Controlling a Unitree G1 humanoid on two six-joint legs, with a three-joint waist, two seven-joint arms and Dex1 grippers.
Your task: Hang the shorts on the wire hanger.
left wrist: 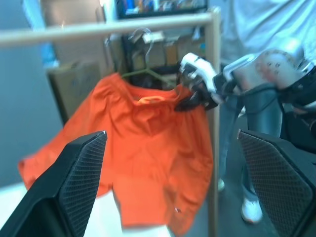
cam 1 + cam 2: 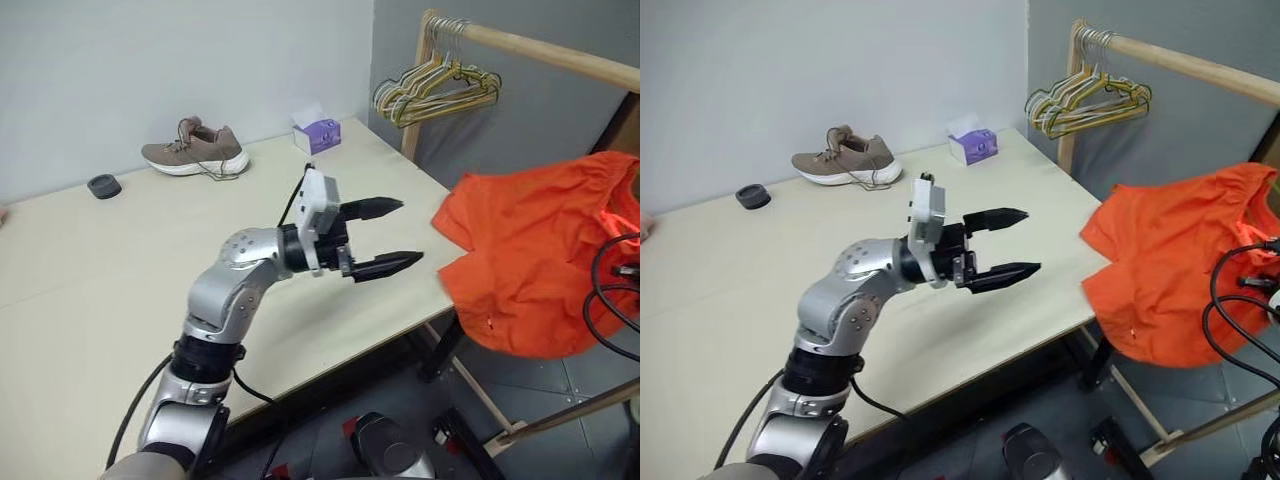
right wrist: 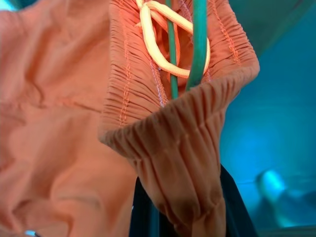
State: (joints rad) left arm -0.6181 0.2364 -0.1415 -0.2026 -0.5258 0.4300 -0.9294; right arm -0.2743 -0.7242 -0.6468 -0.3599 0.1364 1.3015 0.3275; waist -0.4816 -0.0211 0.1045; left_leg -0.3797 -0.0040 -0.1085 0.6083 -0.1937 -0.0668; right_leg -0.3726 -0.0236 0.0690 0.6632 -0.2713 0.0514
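Note:
The bright orange shorts [image 2: 540,260] hang in the air just past the table's right edge. In the left wrist view my right gripper [image 1: 190,102] grips their top edge beside the olive-green wire hanger [image 1: 148,74], whose hook rises above the fabric. The right wrist view shows the gathered waistband [image 3: 163,143] pinched between the shut fingers [image 3: 143,215], with the green wire [image 3: 200,44] running down through the waist opening. My left gripper [image 2: 408,232] hovers over the table edge, open and empty, pointing at the shorts a short gap away.
A wooden rail [image 2: 540,50] at the back right carries a bunch of hangers [image 2: 435,90]. On the table [image 2: 120,280] are a tan shoe [image 2: 195,150], a purple tissue box [image 2: 318,133] and a small black disc [image 2: 104,186]. A person [image 1: 237,29] stands behind the rail.

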